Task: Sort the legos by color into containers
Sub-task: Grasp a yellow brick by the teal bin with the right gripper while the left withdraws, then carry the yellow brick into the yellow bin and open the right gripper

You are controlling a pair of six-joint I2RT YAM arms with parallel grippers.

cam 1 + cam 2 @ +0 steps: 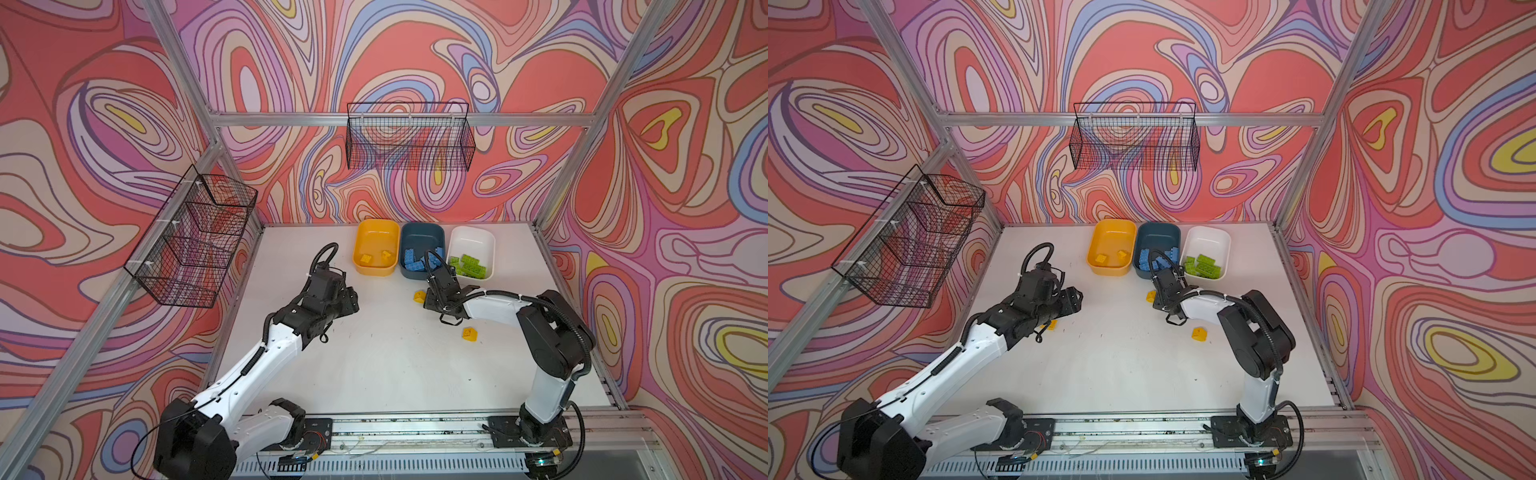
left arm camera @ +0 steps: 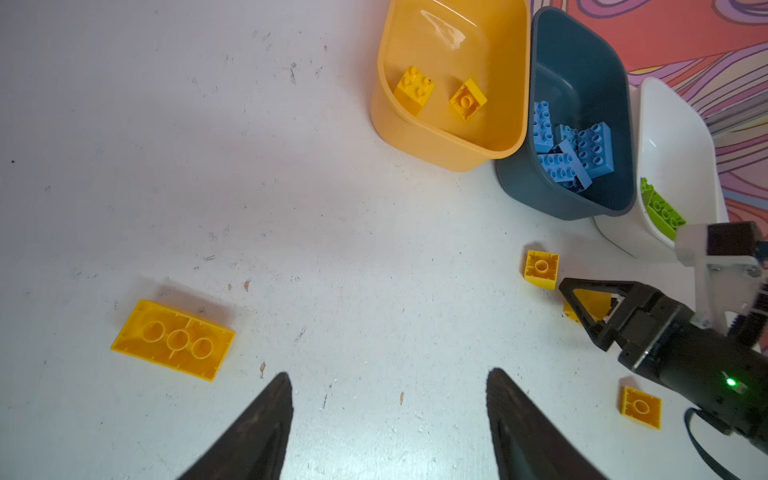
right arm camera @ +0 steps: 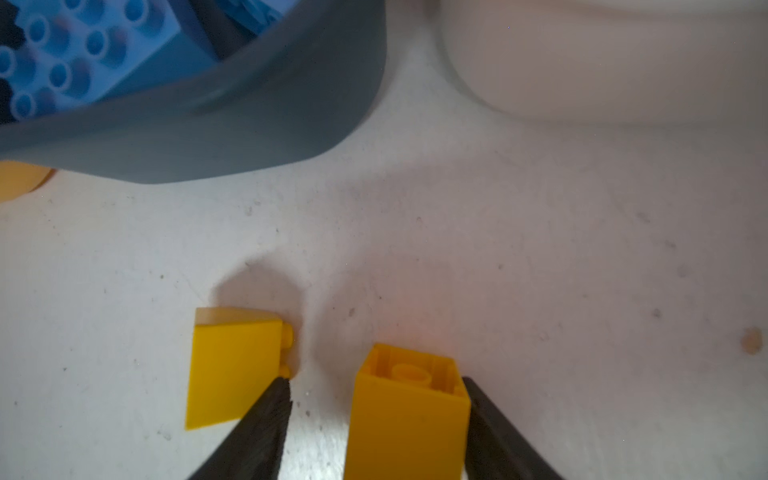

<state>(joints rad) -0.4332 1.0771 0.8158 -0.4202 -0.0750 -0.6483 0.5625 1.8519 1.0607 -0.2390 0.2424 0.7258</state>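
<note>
Both arms reach in from the near edge of the tabletop (image 1: 395,374). The left end effector (image 2: 388,372) gapes wide, holding nothing. The right end effector (image 3: 374,380) straddles a small yellow brick (image 3: 409,415), one finger touching it and the other just clear. Along the far edge sit the yellow tub (image 1: 376,237) with yellow legos (image 1: 366,259), the teal tub (image 1: 419,239) with blue legos (image 1: 415,262) and the white tub (image 1: 473,241) with green legos (image 1: 469,264). An oblong yellow brick (image 2: 172,338) lies loose nearer the left edge.

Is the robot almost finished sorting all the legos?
Nearly. The blue bricks are in the teal tub, green ones in the white tub, two yellow ones in the yellow tub. The right gripper straddles a yellow brick, not clamped yet. Three more yellow bricks wait on the table.
</note>
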